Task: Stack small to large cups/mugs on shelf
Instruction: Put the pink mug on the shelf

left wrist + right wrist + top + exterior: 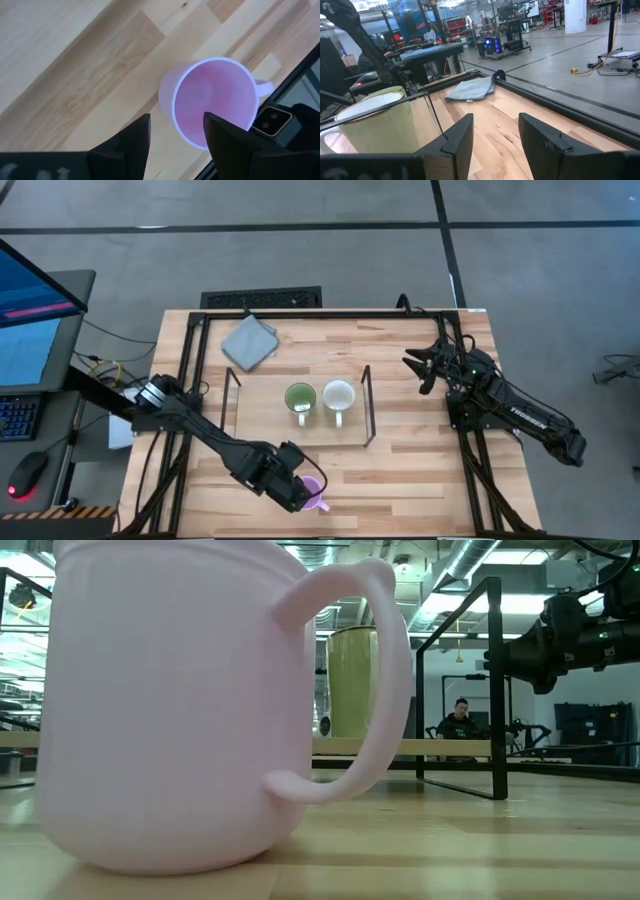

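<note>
The light purple mug (317, 497) stands upright on its base on the table near the front edge; it fills the low view (170, 710), handle (375, 690) to the right. My left gripper (304, 492) is open above it, with one finger (227, 135) over the mug's opening (215, 100) and the other (132, 142) outside its wall. The olive green mug (299, 398) and the cream-white mug (338, 395) stand side by side within the dark wire shelf (368, 405). My right gripper (418, 365) is open and empty at the table's right.
A grey folded cloth (248, 340) lies at the back left of the table. The black table frame (330, 312) runs around the edges. A monitor, keyboard and mouse stand off the table's left. A person (460, 720) sits in the room far behind.
</note>
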